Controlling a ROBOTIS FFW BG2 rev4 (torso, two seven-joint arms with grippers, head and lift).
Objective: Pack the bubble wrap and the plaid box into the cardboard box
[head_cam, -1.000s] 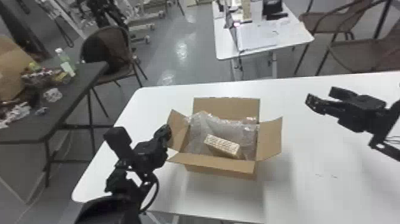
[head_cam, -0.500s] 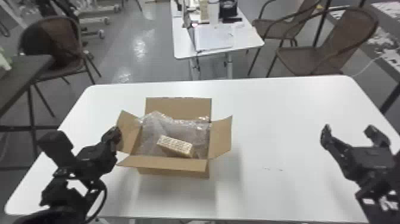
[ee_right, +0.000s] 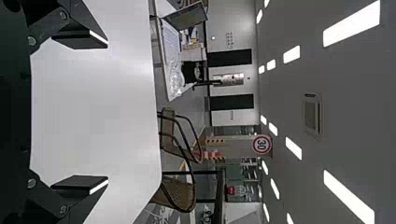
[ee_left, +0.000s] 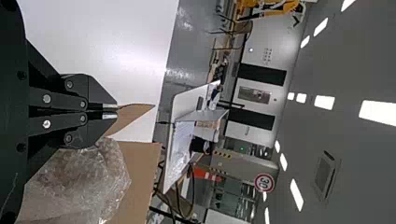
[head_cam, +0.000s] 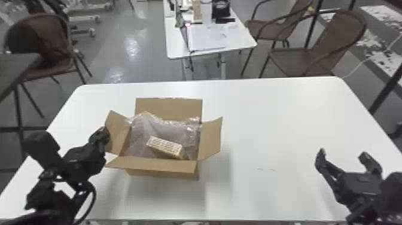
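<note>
The open cardboard box (head_cam: 163,175) stands left of centre on the white table. Crumpled bubble wrap (head_cam: 143,128) lines its inside, and the plaid box (head_cam: 165,145) lies tilted on top of that. At the left flap is my left gripper (head_cam: 106,133); the left wrist view has this gripper (ee_left: 116,111) shut on the flap (ee_left: 133,112), beside the bubble wrap (ee_left: 79,177). My right gripper (head_cam: 344,152) is over the table's right part, well away from the cardboard box, and in the right wrist view the gripper (ee_right: 107,112) is wide open and holds nothing.
The white table (head_cam: 269,119) extends broadly right of the cardboard box. Its other flaps, such as the right one (head_cam: 211,139), stand outward. Beyond the table are chairs (head_cam: 317,51) and a smaller table (head_cam: 239,42); a dark table (head_cam: 18,65) is at far left.
The head view has swung to the right. My right gripper has moved right and nearer the front, away from the cardboard box. My left gripper has stayed at the left flap.
</note>
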